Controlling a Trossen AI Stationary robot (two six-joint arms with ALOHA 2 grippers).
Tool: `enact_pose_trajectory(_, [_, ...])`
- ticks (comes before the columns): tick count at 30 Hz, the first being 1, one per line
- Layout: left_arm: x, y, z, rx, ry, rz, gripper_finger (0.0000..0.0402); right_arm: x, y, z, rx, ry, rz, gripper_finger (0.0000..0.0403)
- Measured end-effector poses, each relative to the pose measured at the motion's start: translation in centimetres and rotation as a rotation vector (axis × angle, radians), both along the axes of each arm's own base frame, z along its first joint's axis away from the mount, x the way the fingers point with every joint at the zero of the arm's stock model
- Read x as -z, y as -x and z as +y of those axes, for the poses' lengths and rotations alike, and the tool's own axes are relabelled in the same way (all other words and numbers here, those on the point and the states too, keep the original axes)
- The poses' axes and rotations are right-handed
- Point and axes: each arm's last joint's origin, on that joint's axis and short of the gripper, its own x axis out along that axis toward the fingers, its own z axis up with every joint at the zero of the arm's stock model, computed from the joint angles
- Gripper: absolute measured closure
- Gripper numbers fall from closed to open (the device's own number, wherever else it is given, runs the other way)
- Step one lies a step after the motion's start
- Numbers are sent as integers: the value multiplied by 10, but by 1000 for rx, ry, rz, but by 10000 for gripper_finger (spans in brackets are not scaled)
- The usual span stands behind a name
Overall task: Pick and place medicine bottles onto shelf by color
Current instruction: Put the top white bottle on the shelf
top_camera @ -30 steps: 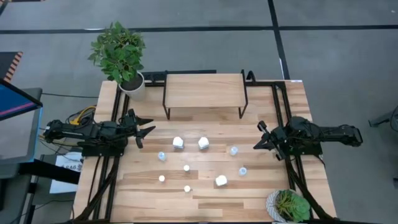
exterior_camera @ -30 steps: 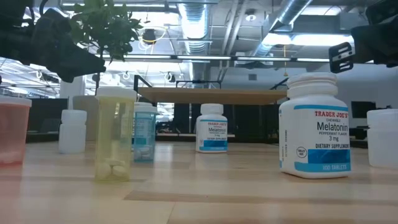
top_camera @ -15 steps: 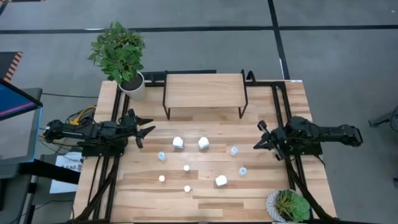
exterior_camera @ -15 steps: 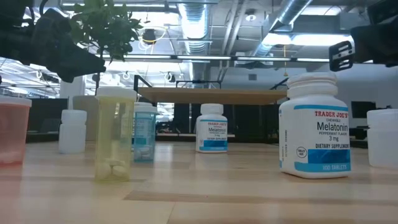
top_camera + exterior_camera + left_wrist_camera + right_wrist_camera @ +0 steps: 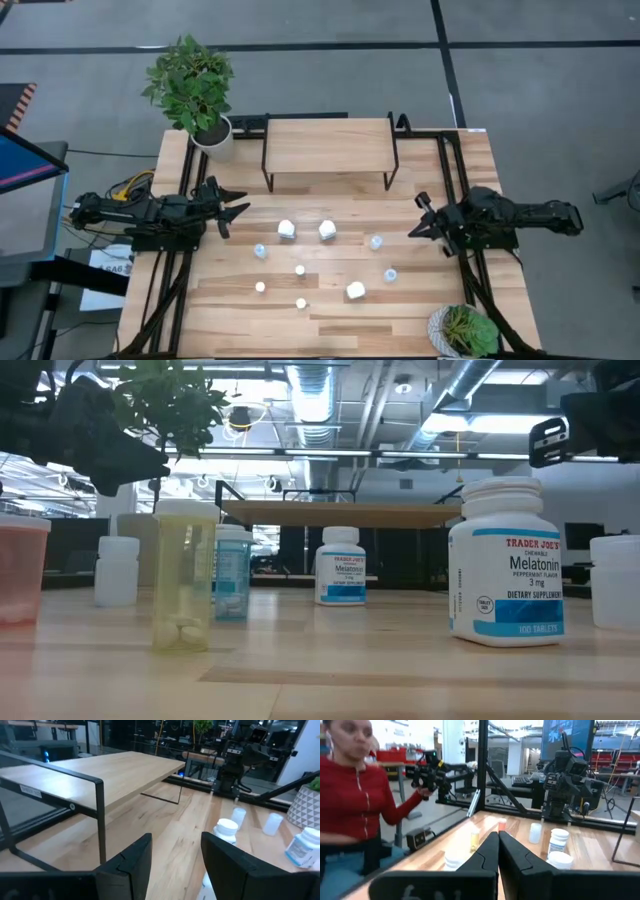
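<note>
Several medicine bottles stand upright on their bases on the mid table: chunky white ones (image 5: 286,229) (image 5: 327,230) (image 5: 355,290), pale blue ones (image 5: 260,251) (image 5: 376,241) (image 5: 390,275) and the smallest ones (image 5: 300,270) (image 5: 260,287). The shelf (image 5: 328,145) stands on its black legs at the far middle, its board bare. My left gripper (image 5: 237,207) hovers open at the table's left edge, pointing level toward the bottles (image 5: 227,827). My right gripper (image 5: 414,227) hovers shut at the right edge, with nothing between its fingers (image 5: 490,855).
A potted plant (image 5: 195,90) stands at the far left corner, another (image 5: 462,330) at the near right corner. Black frame rails (image 5: 180,290) run along both table sides. A person in a red top (image 5: 355,805) sits beyond the table's near side.
</note>
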Motion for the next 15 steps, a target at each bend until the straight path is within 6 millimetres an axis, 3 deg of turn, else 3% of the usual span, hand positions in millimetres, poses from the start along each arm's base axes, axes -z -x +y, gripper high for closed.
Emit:
enact_pose_trajectory(10, [1, -3, -1, 17, 0, -101, 244, -6, 1, -1, 24, -10, -62, 379])
enact_pose_trajectory(15, [-3, -4, -4, 114, -13, -158, 244, -7, 0, -5, 175, 5, -78, 379])
